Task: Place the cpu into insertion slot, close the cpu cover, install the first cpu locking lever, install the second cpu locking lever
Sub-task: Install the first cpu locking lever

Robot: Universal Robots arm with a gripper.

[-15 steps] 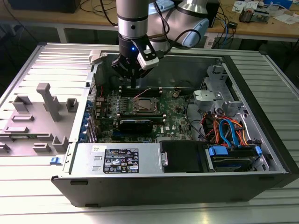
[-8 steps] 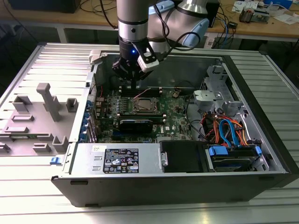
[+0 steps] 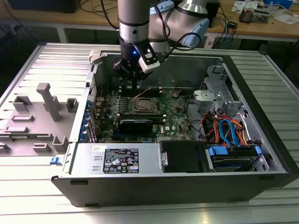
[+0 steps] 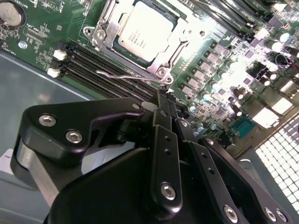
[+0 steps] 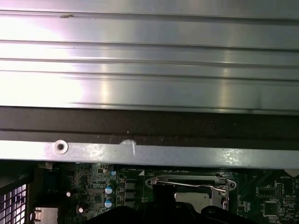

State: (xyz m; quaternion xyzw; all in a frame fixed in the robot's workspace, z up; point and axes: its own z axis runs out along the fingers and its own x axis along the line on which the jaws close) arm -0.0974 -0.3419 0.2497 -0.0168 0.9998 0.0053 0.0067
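The cpu (image 4: 142, 32) lies flat in the insertion slot (image 3: 145, 106) on the green motherboard (image 3: 175, 116), its silver top showing. The cpu cover (image 4: 105, 39) lies down around it as a silvery frame. A thin wire locking lever (image 4: 124, 74) runs along one side of the socket, and it also shows in the first wrist view as a wire lever (image 5: 187, 184) crossing the frame. My gripper (image 4: 163, 95) is shut with nothing between its dark fingers, its tips just beside that lever's end. In the exterior view the gripper (image 3: 135, 88) hangs over the socket's far edge.
An open computer case (image 3: 261, 140) surrounds the board. Memory slots (image 4: 100, 63) run beside the socket. A black card with heatsink (image 3: 135, 124) sits in front of it, a power supply (image 3: 119, 159) nearer, and blue and orange cables (image 3: 229, 131) on the exterior view's right. A grey plastic fixture (image 3: 44, 114) stands on the exterior view's left.
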